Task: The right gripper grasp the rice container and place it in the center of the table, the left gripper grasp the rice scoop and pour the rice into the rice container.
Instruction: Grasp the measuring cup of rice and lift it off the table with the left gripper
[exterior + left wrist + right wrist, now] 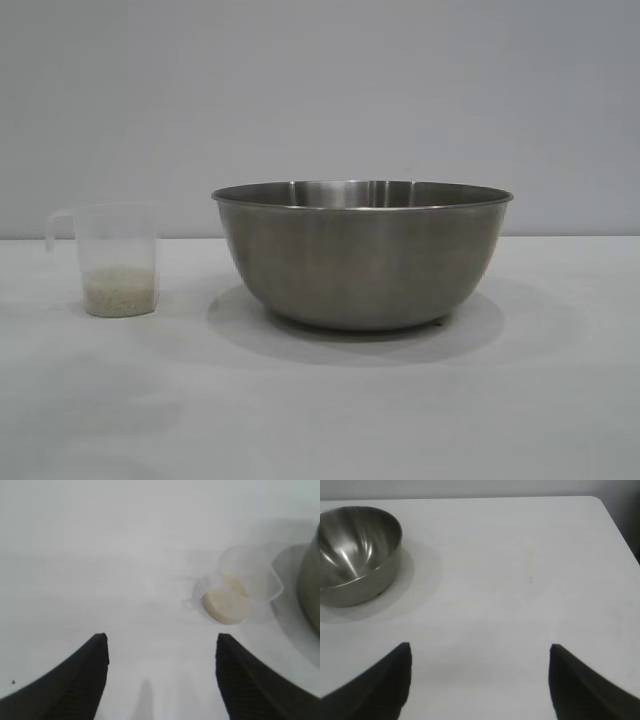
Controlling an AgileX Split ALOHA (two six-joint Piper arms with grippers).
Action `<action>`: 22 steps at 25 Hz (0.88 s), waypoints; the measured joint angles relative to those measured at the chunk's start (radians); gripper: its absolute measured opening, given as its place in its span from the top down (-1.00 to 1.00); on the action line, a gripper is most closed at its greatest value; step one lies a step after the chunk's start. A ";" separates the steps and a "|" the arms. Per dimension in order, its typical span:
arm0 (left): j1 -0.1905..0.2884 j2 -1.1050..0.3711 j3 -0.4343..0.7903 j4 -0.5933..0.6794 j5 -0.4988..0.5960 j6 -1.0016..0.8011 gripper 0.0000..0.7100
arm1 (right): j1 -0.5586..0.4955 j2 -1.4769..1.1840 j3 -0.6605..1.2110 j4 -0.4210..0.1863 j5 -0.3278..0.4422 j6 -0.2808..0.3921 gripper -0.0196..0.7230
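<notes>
The rice container (362, 255), a wide brushed-steel bowl, stands on the white table (320, 410) near the middle of the exterior view. Left of it stands the rice scoop (117, 260), a small clear cup with a loop handle, upright, with a shallow layer of rice (119, 290) in its bottom. Neither arm shows in the exterior view. My left gripper (162, 642) hangs open above bare table, apart from the rice scoop (240, 592). My right gripper (480, 650) is open over bare table, well away from the rice container (355, 555), which looks empty inside.
A plain grey wall rises behind the table. The table's far corner (595, 500) and side edge show in the right wrist view. Bare tabletop lies in front of both objects.
</notes>
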 joint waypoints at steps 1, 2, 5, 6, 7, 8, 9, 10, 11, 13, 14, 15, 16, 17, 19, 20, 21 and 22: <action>0.000 0.000 0.028 0.057 -0.042 -0.035 -0.13 | 0.000 0.000 0.000 0.000 0.000 0.000 -0.47; 0.000 -0.001 0.060 0.127 -0.100 -0.084 -0.13 | 0.000 0.000 0.000 0.000 0.000 0.000 -0.47; 0.000 -0.001 0.150 0.319 -0.313 -0.217 -0.13 | 0.000 0.000 0.000 0.000 0.000 0.000 -0.47; 0.000 -0.001 0.177 0.363 -0.391 -0.240 -0.13 | 0.000 0.000 0.000 0.000 0.000 0.000 -0.47; 0.000 0.001 0.190 0.386 -0.456 -0.249 -0.13 | 0.000 0.000 0.000 0.000 0.000 0.000 -0.47; 0.000 0.009 0.196 0.403 -0.502 -0.258 -0.13 | 0.000 0.000 0.000 0.000 0.000 0.000 -0.47; 0.000 0.021 0.198 0.411 -0.543 -0.263 -0.13 | 0.000 0.000 0.000 0.000 0.000 0.000 -0.47; 0.000 0.037 0.198 0.415 -0.569 -0.265 -0.13 | 0.000 0.000 0.000 0.000 0.000 0.000 -0.47; 0.000 0.056 0.198 0.419 -0.583 -0.267 -0.13 | 0.000 0.000 0.000 0.000 0.000 0.000 -0.47; 0.000 0.101 0.198 0.435 -0.601 -0.267 -0.13 | 0.000 0.000 0.000 0.000 0.000 0.000 -0.47; 0.000 0.130 0.198 0.437 -0.621 -0.267 -0.13 | 0.000 0.000 0.000 0.000 0.000 0.000 -0.47; 0.000 0.157 0.198 0.442 -0.644 -0.267 -0.13 | 0.000 0.000 0.000 0.000 0.000 0.000 -0.47; 0.000 0.192 0.198 0.442 -0.682 -0.267 -0.13 | 0.000 0.000 0.000 0.000 0.000 0.000 -0.47; 0.000 0.230 0.198 0.444 -0.726 -0.267 -0.13 | 0.000 0.000 0.000 0.000 0.000 0.000 -0.47; 0.000 0.310 0.198 0.446 -0.812 -0.267 -0.13 | 0.000 0.000 0.000 0.000 0.000 0.000 -0.47; 0.000 0.358 0.198 0.443 -0.842 -0.267 -0.13 | 0.000 0.000 0.000 0.000 0.000 0.000 -0.47; 0.000 0.410 0.198 0.441 -0.859 -0.267 -0.13 | 0.000 0.000 0.000 0.000 0.000 0.000 -0.47; 0.000 0.454 0.198 0.436 -0.863 -0.267 -0.13 | 0.000 0.000 0.000 0.000 0.000 0.000 -0.47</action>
